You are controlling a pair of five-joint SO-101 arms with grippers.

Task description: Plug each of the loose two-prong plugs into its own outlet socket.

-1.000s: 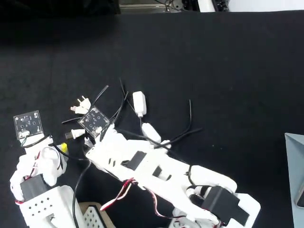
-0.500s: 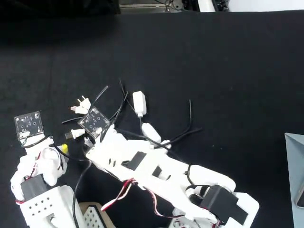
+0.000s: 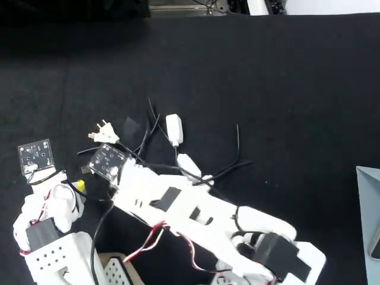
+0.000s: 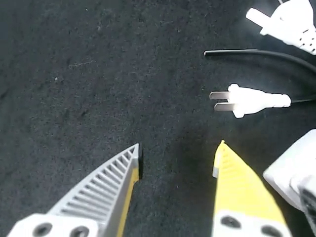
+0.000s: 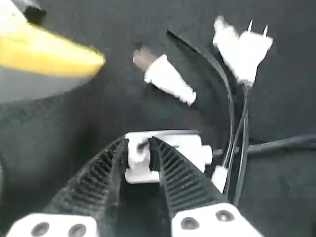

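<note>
Blurring is making the white piece [image 5: 173,148] in the right gripper [image 5: 138,142] hard to name, plug or socket; the fingers are clamping tight on it. The left gripper [image 4: 179,144] is hovering wide open over the black table [image 4: 74,74], holding nothing. A loose two-prong plug [image 4: 252,100] is lying just beyond its yellow fingertip [image 4: 237,182], and the frame edge is cutting off a second plug [image 4: 291,24].

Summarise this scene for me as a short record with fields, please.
left gripper: open, over bare table, holding nothing
right gripper: shut on a white connector with a cord attached
two-prong plug: lying loose on its side just beyond the left gripper, prongs bare
pair of plugs: loose, lying together farther out, prongs bare
table: black cloth, black cords strewn near the grippers
task state: the visible plugs are not yet in sockets
</note>
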